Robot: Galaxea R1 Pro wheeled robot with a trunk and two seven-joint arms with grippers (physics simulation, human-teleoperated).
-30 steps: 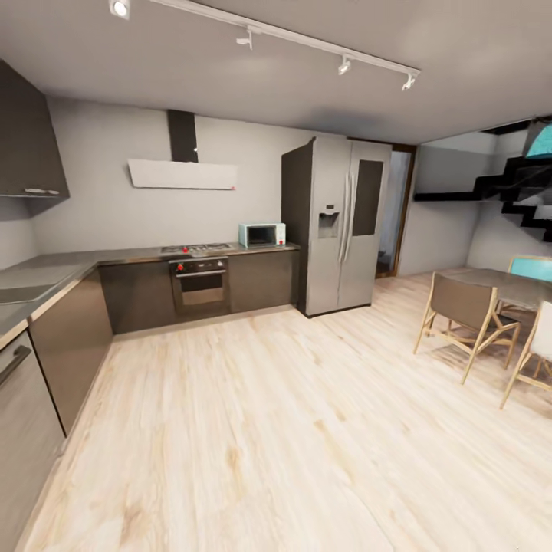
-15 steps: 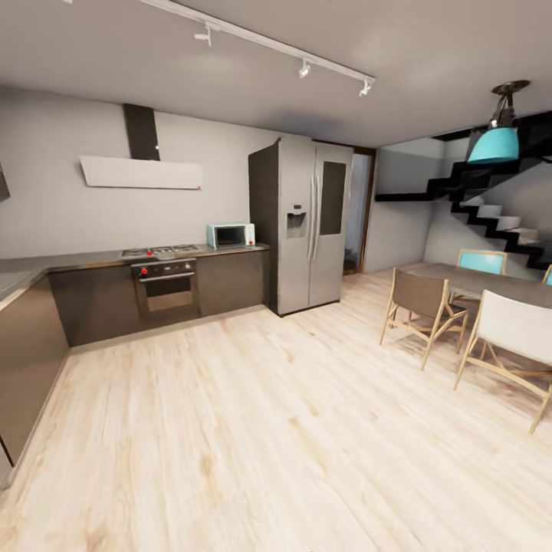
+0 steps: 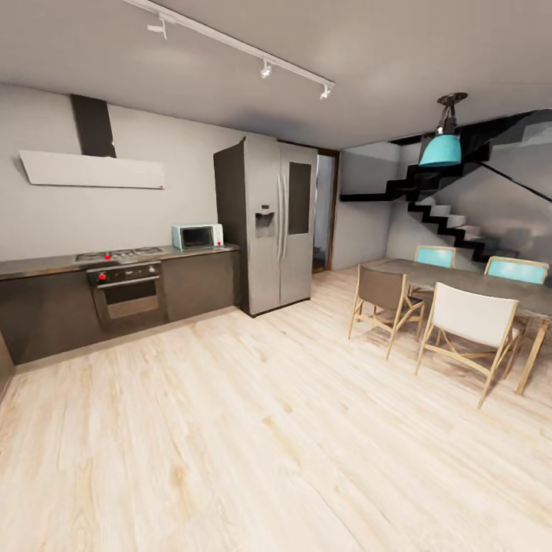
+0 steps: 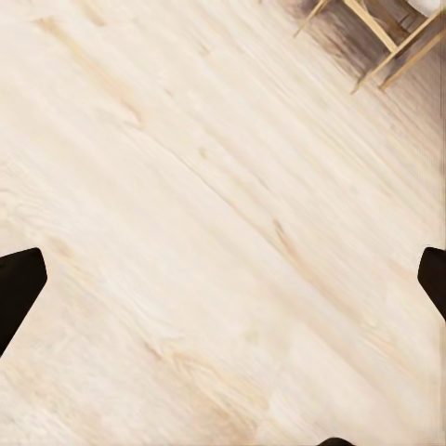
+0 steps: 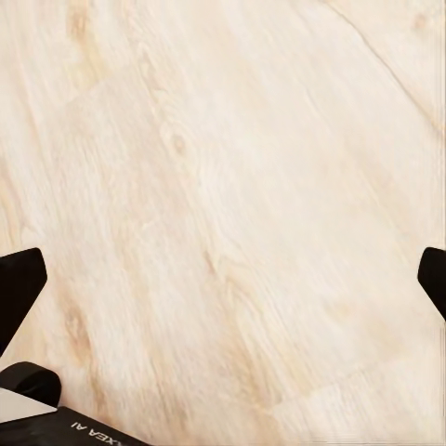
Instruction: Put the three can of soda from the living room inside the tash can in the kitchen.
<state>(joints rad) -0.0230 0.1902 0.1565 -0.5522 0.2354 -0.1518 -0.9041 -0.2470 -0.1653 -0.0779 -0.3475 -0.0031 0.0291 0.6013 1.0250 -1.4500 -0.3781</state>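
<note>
The robot has turned right: the fridge (image 3: 268,222) slid left, the dining table (image 3: 491,282) came in. Both grippers (image 4: 223,279) (image 5: 223,279) gape wide, holding nothing. No cans yet.

From head height we look forward and slightly down across an open kitchen-diner: the light wood plank floor (image 3: 268,429) spreads out below us, the dark counter run with its oven (image 3: 126,291) stands far off at the left, the steel fridge (image 3: 268,222) stands at the back, and the dining table (image 3: 468,280) with its chairs sits at the right. Our left wrist camera faces down at the same plank floor (image 4: 204,232) from much nearer, its two dark fingertips (image 4: 19,283) at the frame's sides, with wooden chair legs (image 4: 376,37) at one corner. Our right wrist camera likewise looks down on bare planks (image 5: 232,204) between its fingertips (image 5: 19,279).
</note>
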